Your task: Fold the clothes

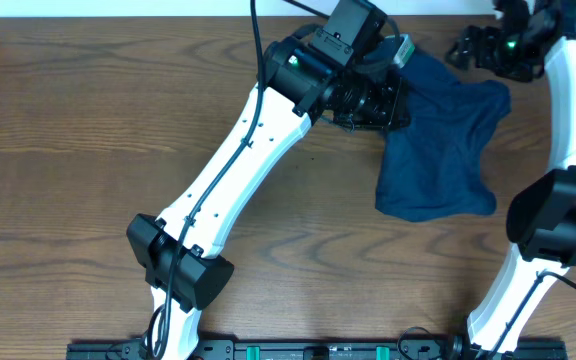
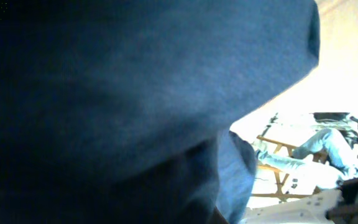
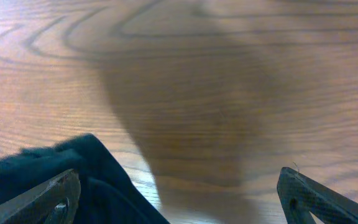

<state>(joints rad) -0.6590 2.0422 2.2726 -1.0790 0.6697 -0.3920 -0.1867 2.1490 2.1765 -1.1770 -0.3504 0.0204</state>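
Clamps far-left edge of clothes [image 1: 438, 150] with left gripper [image 1: 396, 98] for fold; holds right gripper [image 3: 179, 198] wide, empty, beside far-right corner.

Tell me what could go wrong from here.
The left gripper is shut on one edge of the crumpled clothes; pulling may drag the heap, not spread it.
Cloth fills the left wrist view, so that arm works blind.
The open right gripper sits beside a fold and could snag it.
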